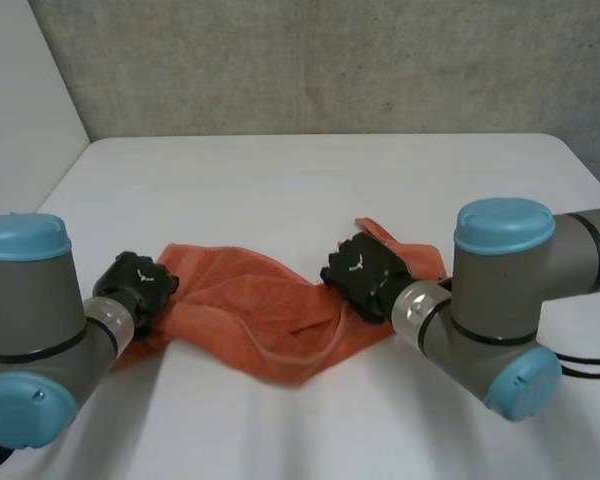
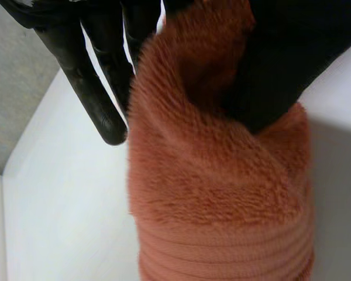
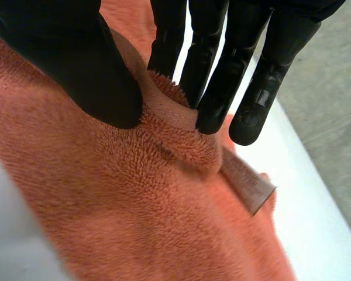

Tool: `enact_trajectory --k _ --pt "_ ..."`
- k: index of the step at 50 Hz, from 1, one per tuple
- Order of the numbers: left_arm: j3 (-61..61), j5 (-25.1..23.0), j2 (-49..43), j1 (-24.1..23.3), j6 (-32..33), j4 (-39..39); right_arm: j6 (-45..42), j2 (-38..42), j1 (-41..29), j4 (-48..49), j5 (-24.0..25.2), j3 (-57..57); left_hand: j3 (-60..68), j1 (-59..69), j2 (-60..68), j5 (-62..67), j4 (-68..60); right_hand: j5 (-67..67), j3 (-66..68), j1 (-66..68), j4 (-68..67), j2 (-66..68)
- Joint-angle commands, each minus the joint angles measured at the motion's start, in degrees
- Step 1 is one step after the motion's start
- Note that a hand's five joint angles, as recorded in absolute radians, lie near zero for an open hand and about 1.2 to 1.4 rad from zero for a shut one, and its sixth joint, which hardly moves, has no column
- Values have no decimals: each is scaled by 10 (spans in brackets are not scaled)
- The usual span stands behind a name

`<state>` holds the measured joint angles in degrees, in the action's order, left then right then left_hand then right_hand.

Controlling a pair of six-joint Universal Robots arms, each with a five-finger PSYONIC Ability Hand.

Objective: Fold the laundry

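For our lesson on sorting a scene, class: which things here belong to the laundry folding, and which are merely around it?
Part of the job:
orange towel
left hand, pinching one end of it
right hand, pinching it near the other end

Merely around it:
white table, which bears the towel
grey wall behind

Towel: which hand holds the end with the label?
The right hand, pinching a fold of the orange towel with the label just past its fingertips; the left hand pinches the opposite end.
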<state>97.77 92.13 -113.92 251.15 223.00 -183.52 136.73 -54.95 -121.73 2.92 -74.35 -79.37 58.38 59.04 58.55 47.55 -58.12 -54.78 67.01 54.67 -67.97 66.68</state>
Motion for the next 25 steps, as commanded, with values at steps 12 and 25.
enact_trajectory --k 12,25 --pt "-311 10 19 13 -71 -198 67 -23 14 204 -210 312 216 210 214 224 -219 -152 130 253 -120 133" --pt "-67 20 109 0 -145 -265 106 -134 24 215 -166 62 216 210 214 224 -219 -152 130 253 -120 133"
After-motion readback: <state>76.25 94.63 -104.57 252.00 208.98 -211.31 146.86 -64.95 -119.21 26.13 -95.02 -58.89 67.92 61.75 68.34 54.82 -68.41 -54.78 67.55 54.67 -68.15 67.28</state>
